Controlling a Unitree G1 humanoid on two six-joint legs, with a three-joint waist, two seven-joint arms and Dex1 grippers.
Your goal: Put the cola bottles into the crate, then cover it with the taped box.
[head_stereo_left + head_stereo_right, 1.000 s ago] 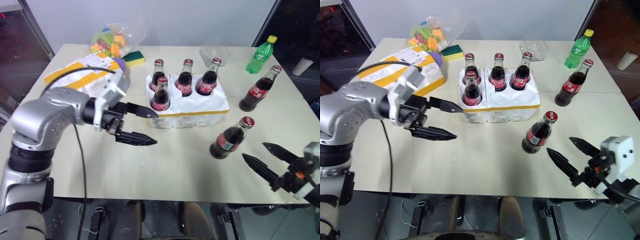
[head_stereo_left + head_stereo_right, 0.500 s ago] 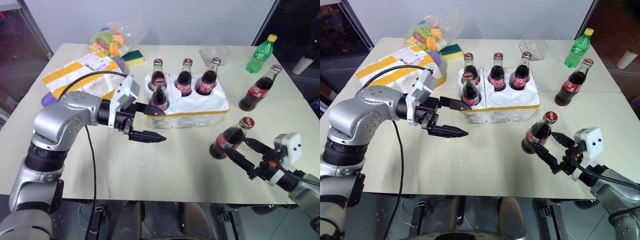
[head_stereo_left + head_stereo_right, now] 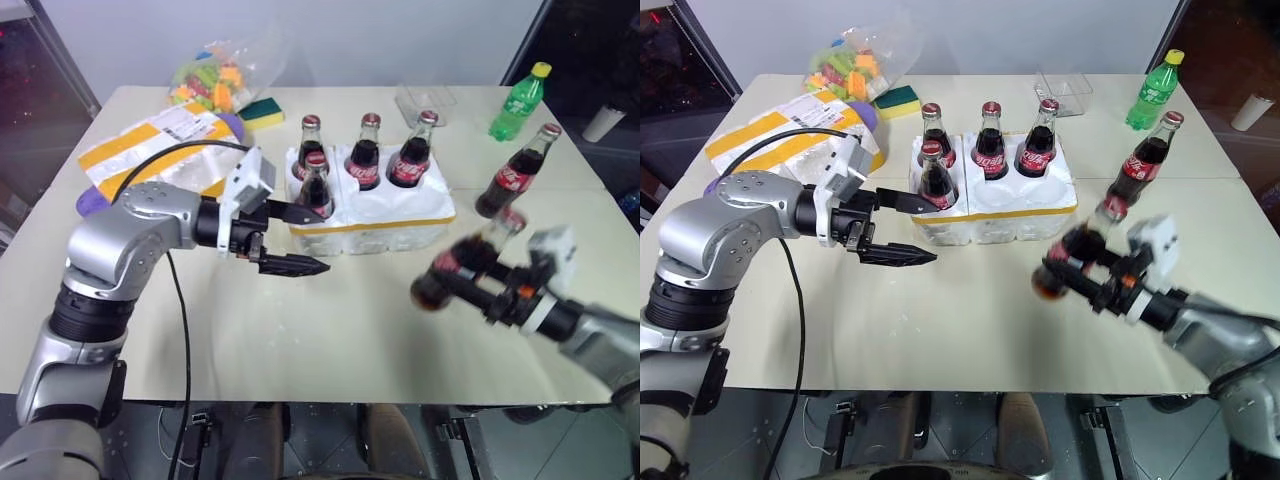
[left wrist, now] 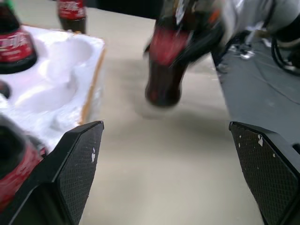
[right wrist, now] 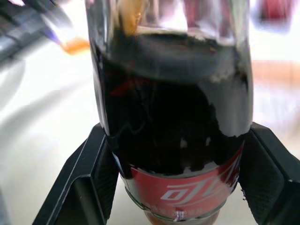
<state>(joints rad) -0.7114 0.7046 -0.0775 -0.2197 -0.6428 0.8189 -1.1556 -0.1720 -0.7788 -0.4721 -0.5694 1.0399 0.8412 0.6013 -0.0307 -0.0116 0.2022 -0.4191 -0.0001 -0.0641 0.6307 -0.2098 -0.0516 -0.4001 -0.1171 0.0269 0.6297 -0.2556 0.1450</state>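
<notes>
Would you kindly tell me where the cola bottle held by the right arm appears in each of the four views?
Left eye view: held bottle, lower right, tilted, clamped in the right gripper.
Right eye view: lower right of centre, tilted.
Left wrist view: top centre, blurred.
Right wrist view: close up between the jaws.
Shared landmark: the crate beside it, seen in both eye views and the left wrist view.

The cola bottle point(image 3: 462, 264) between the right gripper point(image 3: 490, 290) fingers is motion-blurred, its label clear only in the right wrist view and its cap indistinct.
</notes>
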